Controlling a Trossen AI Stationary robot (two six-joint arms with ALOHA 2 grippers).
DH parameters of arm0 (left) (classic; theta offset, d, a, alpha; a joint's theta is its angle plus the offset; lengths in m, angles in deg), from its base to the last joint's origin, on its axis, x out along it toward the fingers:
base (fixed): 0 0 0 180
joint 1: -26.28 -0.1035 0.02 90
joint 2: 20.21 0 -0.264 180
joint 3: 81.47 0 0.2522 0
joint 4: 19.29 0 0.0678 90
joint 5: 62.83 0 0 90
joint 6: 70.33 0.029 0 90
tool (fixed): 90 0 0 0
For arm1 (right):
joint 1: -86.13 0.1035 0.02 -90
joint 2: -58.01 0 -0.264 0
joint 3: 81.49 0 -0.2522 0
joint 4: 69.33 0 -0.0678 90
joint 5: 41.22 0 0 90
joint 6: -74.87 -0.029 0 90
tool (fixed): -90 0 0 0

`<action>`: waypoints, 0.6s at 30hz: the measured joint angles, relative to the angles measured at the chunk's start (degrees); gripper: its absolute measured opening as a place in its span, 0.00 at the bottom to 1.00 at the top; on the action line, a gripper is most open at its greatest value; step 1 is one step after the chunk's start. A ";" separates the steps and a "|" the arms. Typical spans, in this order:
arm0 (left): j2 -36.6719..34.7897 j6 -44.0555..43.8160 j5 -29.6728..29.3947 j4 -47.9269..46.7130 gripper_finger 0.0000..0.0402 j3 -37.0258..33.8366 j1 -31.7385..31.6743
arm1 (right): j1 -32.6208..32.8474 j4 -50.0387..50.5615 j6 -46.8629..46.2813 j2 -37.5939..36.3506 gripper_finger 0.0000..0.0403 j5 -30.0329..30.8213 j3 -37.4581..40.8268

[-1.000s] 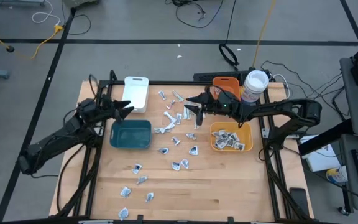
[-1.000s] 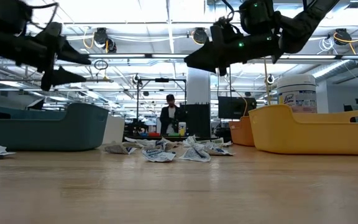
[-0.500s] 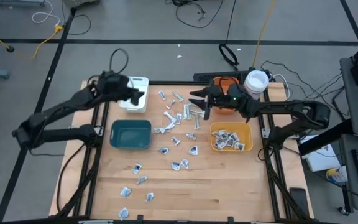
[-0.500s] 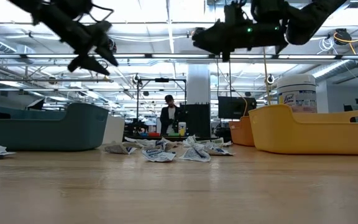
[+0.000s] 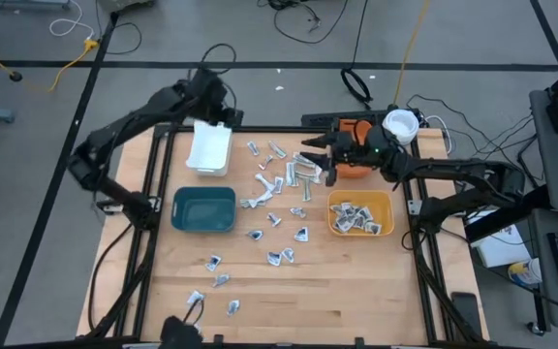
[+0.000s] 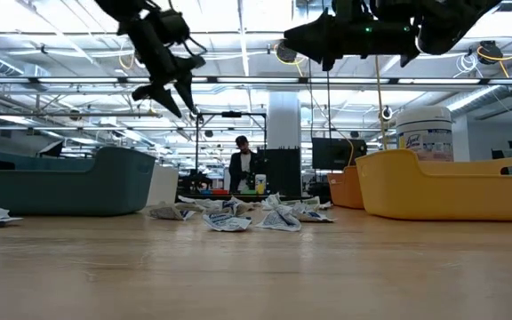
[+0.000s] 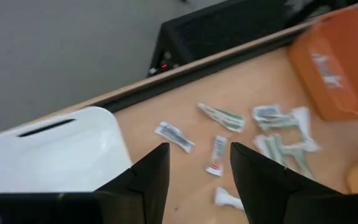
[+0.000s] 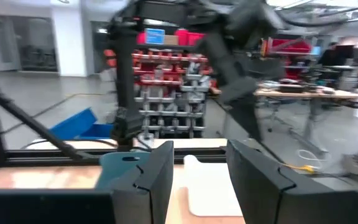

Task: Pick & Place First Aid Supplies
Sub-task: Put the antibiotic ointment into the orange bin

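High view: some packets (image 5: 354, 215) already lie in the yellow bin (image 5: 386, 206), but most supplies (image 5: 277, 213) are scattered on the table (image 5: 356, 281). Both the left gripper (image 5: 223, 114) and right gripper (image 5: 307, 163) hang spread and empty, above the table.

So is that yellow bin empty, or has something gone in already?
Not empty. From above, the yellow bin holds a heap of first aid packets covering much of its floor; many more packets lie loose on the table.

Wooden table (image 5: 356, 281) with scattered packets (image 5: 277, 218), four bins (image 5: 204, 209), tub (image 5: 399, 128)
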State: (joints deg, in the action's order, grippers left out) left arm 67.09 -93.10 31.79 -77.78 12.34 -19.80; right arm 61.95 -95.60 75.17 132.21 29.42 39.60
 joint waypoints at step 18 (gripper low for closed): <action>20.61 -12.68 10.89 -6.72 0.43 11.50 -3.31 | -3.50 -2.14 0.37 -1.70 0.35 -3.90 0.02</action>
State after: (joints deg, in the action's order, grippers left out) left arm 87.70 -105.77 42.68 -84.50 23.84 -23.11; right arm 58.45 -97.74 75.54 130.50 25.51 39.63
